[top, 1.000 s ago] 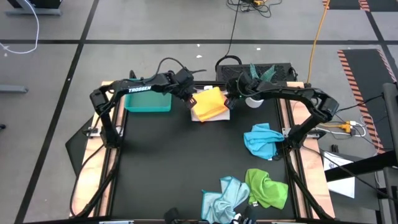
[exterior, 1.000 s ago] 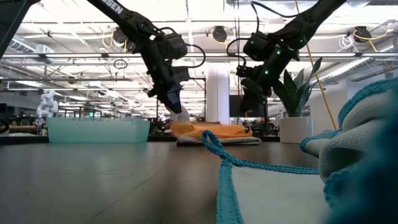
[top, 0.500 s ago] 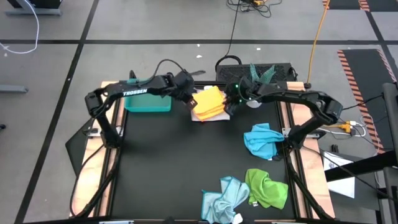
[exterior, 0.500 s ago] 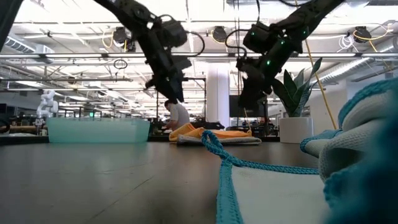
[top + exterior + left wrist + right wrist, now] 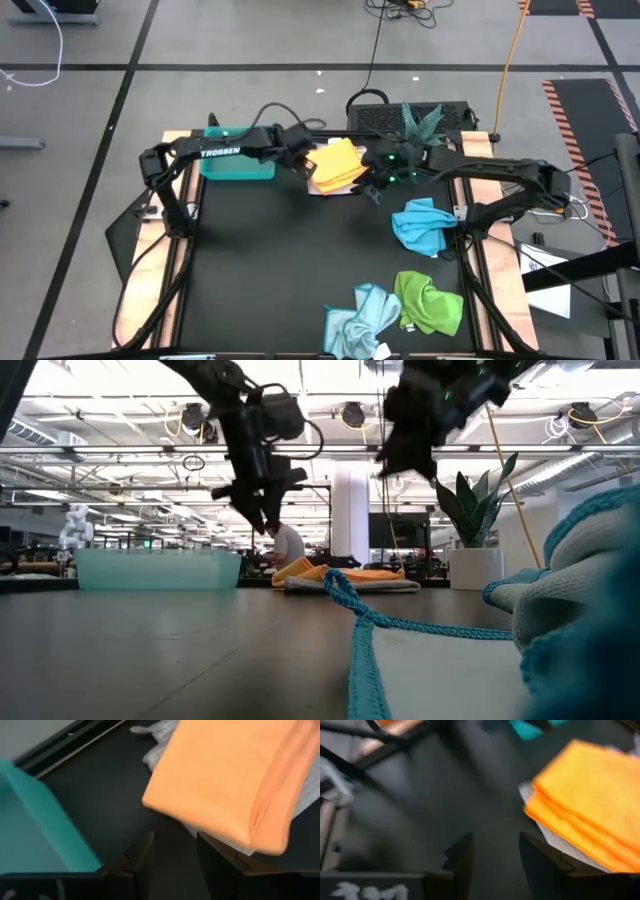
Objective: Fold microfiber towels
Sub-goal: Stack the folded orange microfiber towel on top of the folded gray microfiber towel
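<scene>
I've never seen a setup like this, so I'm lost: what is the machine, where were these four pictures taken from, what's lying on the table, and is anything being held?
It is a robot with two dark arms at a black table. One picture looks straight down, one looks level along the tabletop, and two come from cameras on the arms' wrists. A folded orange towel lies on a white towel, beside a teal tray. A bright blue towel, a green towel and a pale blue towel lie crumpled nearer the front. The left tool and the right tool hang open, holding nothing.
</scene>
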